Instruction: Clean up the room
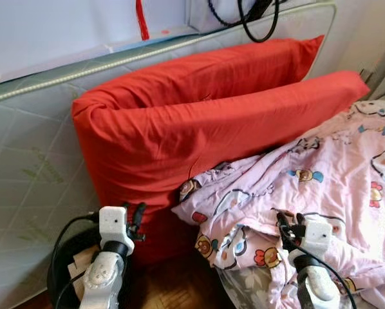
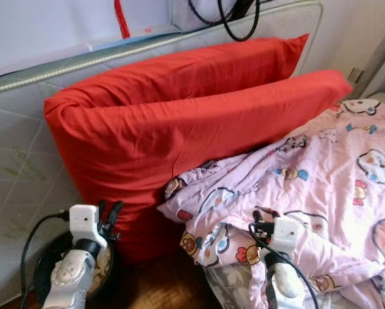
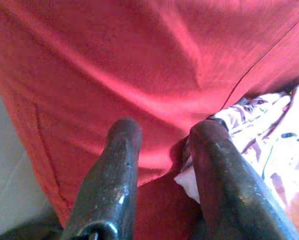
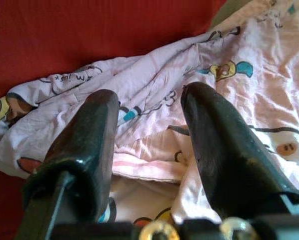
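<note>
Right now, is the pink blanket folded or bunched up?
Bunched up: the pink blanket lies rumpled in loose creases against the red pillow.

Red pillow (image 1: 199, 122); pink quilt (image 1: 328, 187) printed with what look like cartoon animals

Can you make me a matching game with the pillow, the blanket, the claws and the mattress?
Things:
1. big red fabric pillow
2. pink cartoon-print blanket
3. left claw
4. quilted white mattress

Descriptions:
A. crumpled beneath the open right claw
B. open, up against red fabric
C. standing on edge behind everything
D. leaning against the mattress

Pairs: 1-D, 2-A, 3-B, 4-C
</note>
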`<state>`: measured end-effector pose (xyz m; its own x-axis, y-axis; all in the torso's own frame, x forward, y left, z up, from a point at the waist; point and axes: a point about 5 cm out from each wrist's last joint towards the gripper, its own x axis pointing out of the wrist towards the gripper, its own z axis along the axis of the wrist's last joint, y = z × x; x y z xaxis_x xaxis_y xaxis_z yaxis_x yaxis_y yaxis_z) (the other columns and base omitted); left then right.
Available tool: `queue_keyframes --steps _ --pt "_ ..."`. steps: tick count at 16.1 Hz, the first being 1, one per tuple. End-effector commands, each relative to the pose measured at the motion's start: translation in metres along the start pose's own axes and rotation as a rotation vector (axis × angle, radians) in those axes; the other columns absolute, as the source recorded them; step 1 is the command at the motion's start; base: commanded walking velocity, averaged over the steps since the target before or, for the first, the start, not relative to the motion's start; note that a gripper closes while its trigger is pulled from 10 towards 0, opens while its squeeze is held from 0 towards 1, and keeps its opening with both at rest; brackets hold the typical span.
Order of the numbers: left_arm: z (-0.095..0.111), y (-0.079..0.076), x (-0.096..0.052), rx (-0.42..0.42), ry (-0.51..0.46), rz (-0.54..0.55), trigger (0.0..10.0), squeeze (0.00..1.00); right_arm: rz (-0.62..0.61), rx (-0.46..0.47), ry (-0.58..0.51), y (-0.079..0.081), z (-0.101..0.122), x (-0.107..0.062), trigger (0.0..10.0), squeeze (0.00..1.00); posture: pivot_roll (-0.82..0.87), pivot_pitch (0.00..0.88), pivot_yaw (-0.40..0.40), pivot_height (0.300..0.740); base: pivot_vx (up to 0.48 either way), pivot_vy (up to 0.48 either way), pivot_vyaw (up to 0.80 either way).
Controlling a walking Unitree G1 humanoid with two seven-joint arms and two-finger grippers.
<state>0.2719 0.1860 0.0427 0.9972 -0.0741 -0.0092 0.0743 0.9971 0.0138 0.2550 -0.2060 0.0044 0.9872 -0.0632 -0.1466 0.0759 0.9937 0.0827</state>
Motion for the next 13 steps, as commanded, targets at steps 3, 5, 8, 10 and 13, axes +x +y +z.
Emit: queue_keyframes --steps 3,5,8,10,13 --pt "0.002 0.004 0.002 0.025 0.023 0.005 10.0 0.0 -0.047 -0.039 0.018 -0.009 0.002 0.001 10.0 0.0 0.02 0.075 0.007 0.74 0.0 0.0 0.0" --pt "0.004 -0.001 0.003 0.014 0.024 -0.001 10.0 0.0 -0.059 -0.044 0.037 -0.007 0.003 0.005 10.0 0.0 0.03 0.09 0.006 0.73 0.0 0.0 0.0" --pt "0.006 -0.002 0.004 0.006 0.022 0.0 10.0 0.0 -0.065 -0.023 0.036 -0.001 0.003 0.007 10.0 0.0 0.03 0.105 0.004 0.705 0.0 0.0 0.0" --pt "0.006 -0.003 0.003 -0.008 0.025 0.005 10.0 0.0 -0.052 0.001 0.015 0.006 0.003 0.006 10.0 0.0 0.04 0.122 0.0 0.696 0.0 0.0 0.0" --pt "0.005 -0.006 0.002 -0.013 0.036 0.0 10.0 0.0 -0.057 -0.015 0.037 0.008 0.001 0.007 10.0 0.0 0.04 0.128 0.0 0.696 0.0 0.0 0.0"
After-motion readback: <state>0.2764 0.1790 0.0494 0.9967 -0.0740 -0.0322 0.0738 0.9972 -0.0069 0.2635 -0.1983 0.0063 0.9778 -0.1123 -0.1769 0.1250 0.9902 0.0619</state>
